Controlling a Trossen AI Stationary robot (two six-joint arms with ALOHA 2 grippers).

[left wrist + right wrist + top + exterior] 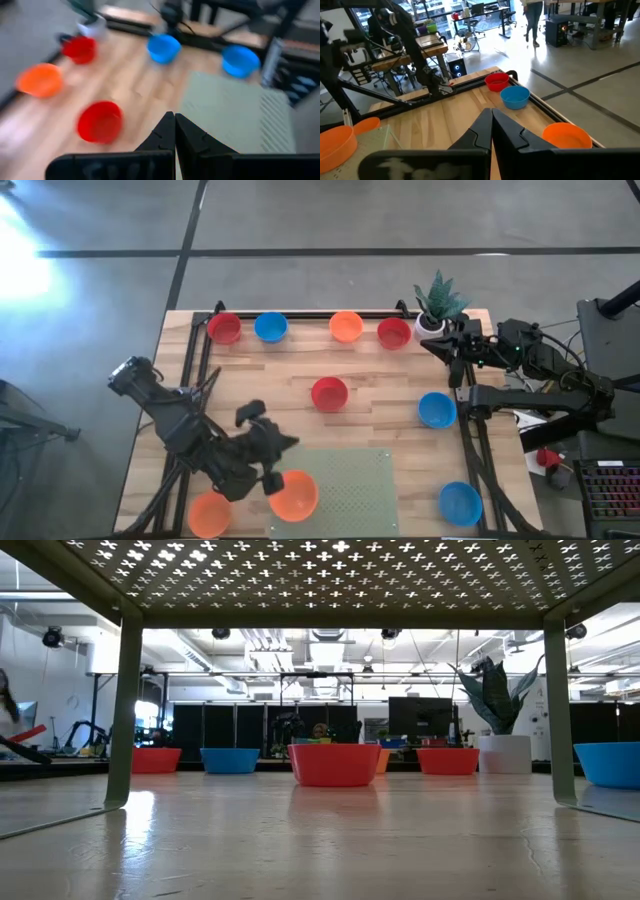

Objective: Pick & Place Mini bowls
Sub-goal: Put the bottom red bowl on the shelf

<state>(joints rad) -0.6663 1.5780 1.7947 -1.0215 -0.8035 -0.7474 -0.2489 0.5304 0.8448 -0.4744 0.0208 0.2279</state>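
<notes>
Orange bowl [293, 494] partly under left gripper [272, 478]; blurred bowls in left wrist view.

The left arm reaches in from the left side and is held high over the near part of the surface. Its left gripper [272, 477] is near the front edge, and its two dark fingers [165, 134] are pressed tight together with nothing between them. The right arm is folded up at the far right side of the surface. Its right gripper [438, 345] sits by the far right corner, and its fingers [482, 129] are closed too, holding nothing.
</notes>
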